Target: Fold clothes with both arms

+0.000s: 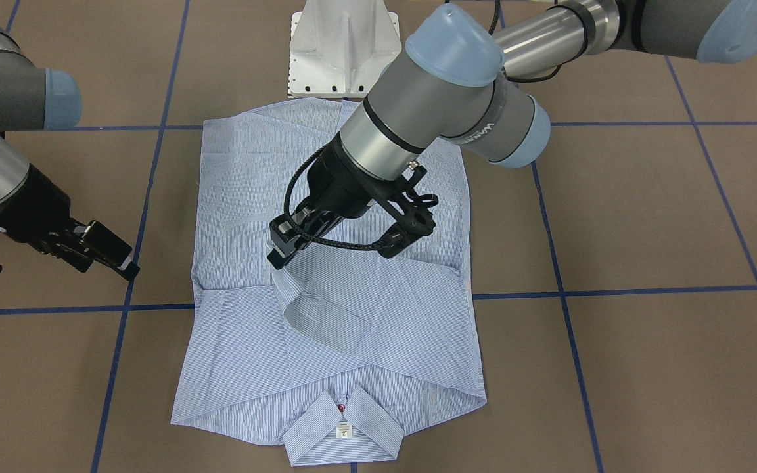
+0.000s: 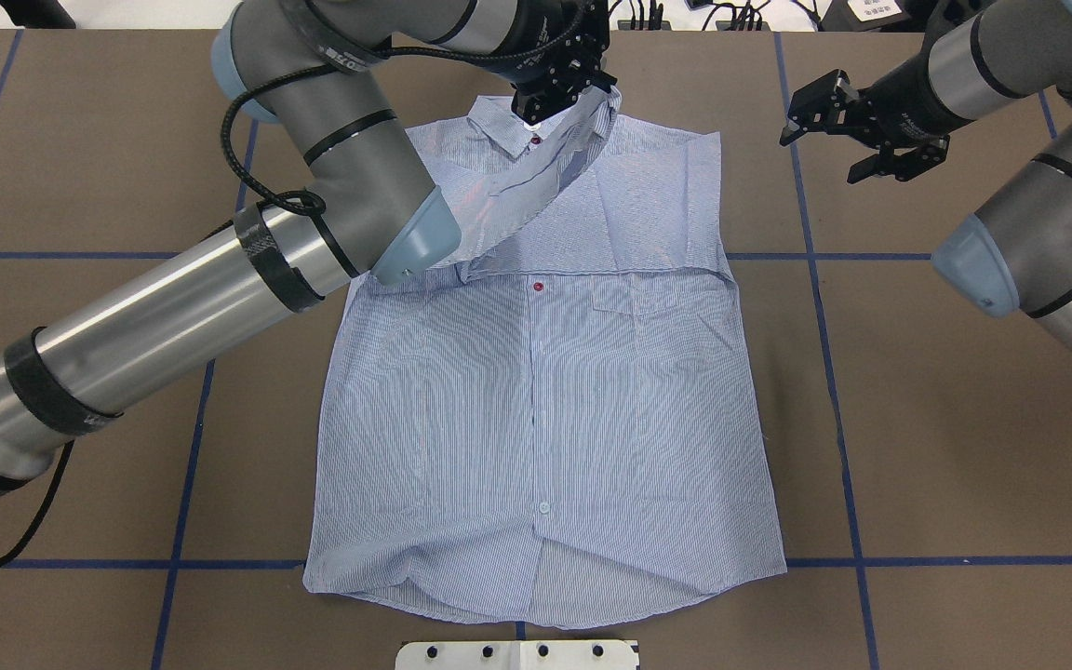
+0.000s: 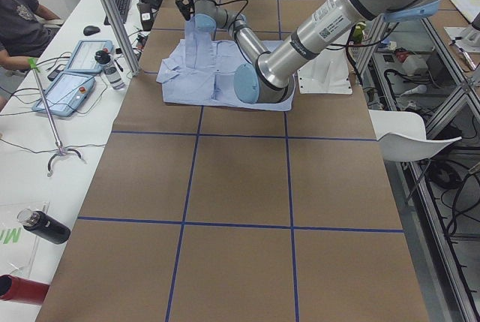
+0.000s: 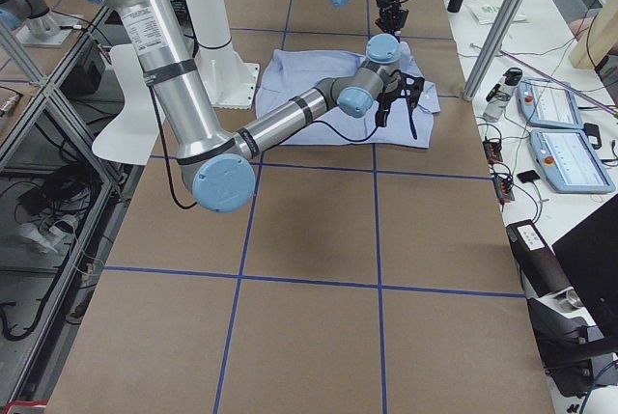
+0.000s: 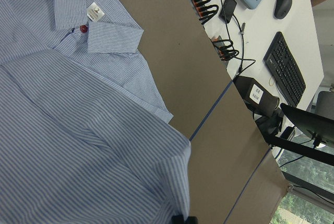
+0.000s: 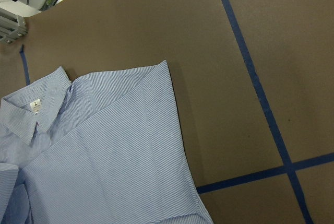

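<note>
Left gripper (image 1: 278, 255): fingers closed on the end of the sleeve (image 1: 313, 315) of the shirt (image 2: 545, 400). The pinch itself is hidden by the black gripper body in the front view and by the wrist in the overhead. In the left wrist view the gripper is cut off, with only a sliver of black fingertip (image 5: 183, 220) showing against cloth.

The sleeve is held up off the shirt and sags from the fingers in a loose curved band. The upper chest lies under the fingers. The collar (image 1: 316, 424) is just past them, away from the robot. The white label (image 5: 94, 11) and red button (image 5: 83, 28) are sharp in the wrist view, tiny overhead.

Only the overhead shows the second red button (image 2: 536, 286) and the faint chest pocket (image 2: 634, 298). The left arm (image 2: 341, 186) covers the shoulder on its side there.

The fabric is thin, light blue with fine white stripes and soft creases. It lies front up on the matte brown table (image 2: 917, 419) with blue tape lines (image 2: 964, 561).

Right gripper (image 2: 820, 149): well off to the side over bare table, fingers spread wide, holding nothing. Its wrist view gets only a shoulder corner and the collar.

The hem is farthest from both grippers, by the white pedestal (image 1: 342, 52). In the side views the grippers are too small to read.
</note>
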{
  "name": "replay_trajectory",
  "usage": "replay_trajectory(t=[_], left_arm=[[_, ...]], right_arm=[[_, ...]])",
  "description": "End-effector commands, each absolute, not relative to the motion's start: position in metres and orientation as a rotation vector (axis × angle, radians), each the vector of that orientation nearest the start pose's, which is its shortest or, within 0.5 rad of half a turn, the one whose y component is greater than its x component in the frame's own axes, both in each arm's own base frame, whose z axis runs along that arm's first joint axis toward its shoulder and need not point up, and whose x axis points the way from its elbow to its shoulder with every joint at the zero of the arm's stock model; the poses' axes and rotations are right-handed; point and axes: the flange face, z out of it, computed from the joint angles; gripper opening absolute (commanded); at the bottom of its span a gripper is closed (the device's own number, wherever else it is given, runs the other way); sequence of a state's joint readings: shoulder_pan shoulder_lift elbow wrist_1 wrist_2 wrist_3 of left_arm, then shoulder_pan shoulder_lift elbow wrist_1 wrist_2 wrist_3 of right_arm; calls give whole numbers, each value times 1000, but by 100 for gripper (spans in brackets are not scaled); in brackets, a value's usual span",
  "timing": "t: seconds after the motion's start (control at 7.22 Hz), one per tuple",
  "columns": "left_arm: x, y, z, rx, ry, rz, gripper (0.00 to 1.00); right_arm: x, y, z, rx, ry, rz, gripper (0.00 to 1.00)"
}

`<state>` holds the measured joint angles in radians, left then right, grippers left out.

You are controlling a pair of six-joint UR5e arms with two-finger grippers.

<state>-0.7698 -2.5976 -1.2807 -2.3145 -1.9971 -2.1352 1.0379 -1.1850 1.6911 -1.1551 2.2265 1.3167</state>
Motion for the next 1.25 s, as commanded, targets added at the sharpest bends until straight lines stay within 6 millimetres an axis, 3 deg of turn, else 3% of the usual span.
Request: replay_trajectory(t=[0.0,0.14,0.28,0.42,0.69,0.97,1.11], left_arm=[[507,-570,25,-188,1526,-759,12],[530,-566,16,-185,1519,-765,19],[548,-557,6,-174,1526,-770,23],[560,-554,9,-160,1538,-777,29],[569,-551,10,-147,1549,-782,54],[546,-537,5,-132,1586,-748,57],[523,-519,33,-132,1593,-698,57]], right_arm=[[-235,-575,349,44,-1072,423,100],[-211,-568,376,36,-1061,396,100],[-185,-557,416,35,-1034,346,100],[-173,-553,431,42,-1021,335,100],[-171,-545,422,49,-1031,337,100],[-178,-533,402,32,-1060,364,100],[-212,-516,386,-33,-1073,408,100]])
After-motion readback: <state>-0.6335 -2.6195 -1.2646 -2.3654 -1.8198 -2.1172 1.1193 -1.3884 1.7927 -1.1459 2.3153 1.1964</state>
